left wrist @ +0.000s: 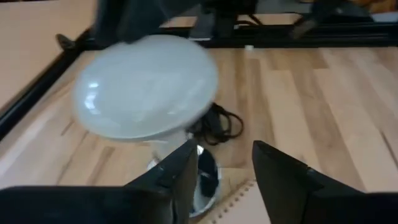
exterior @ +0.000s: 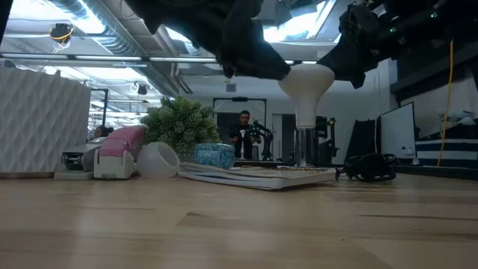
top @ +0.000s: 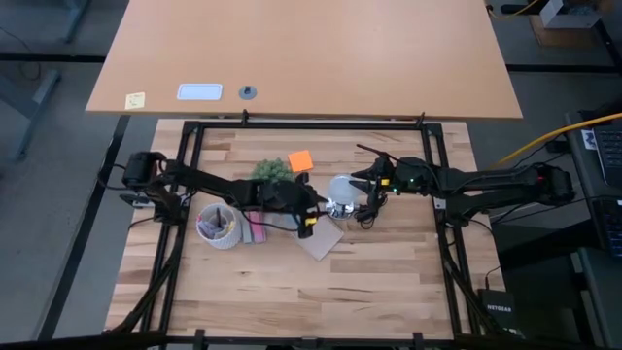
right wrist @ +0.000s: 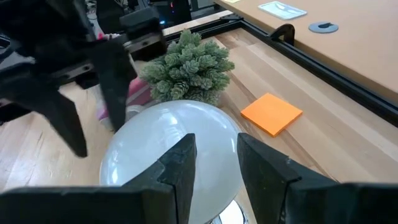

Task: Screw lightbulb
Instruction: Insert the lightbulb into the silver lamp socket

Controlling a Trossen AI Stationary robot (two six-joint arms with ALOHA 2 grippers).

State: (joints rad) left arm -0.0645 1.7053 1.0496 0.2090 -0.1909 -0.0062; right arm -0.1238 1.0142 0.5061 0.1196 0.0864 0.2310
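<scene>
The lightbulb (exterior: 306, 81) stands upright, frosted globe up, with its neck down in the shiny silver socket (exterior: 305, 146), which sits beside a flat book at mid-table. The bulb also shows in the high view (top: 341, 187). My left gripper (left wrist: 225, 155) is open, just left of the globe and above the socket disc (left wrist: 206, 184), with nothing between its fingers. My right gripper (right wrist: 216, 146) comes from the table's right. Its fingers stand a little apart, right over the globe (right wrist: 155, 143). My right gripper's fingers (right wrist: 180, 168) lie against or just above the top of the bulb's globe, slanting down from the table's right side. I cannot tell whether they touch it. The globe is far wider than the gap between them. My left gripper touches nothing.
A small green plant (top: 272, 168) and an orange sticky pad (top: 300, 160) lie behind the bulb. A white cup (top: 218, 226) and a pink item (top: 255, 231) stand at the left. The flat book (exterior: 261, 176) lies beside the socket. A black cord (left wrist: 219, 124) is coiled beside it.
</scene>
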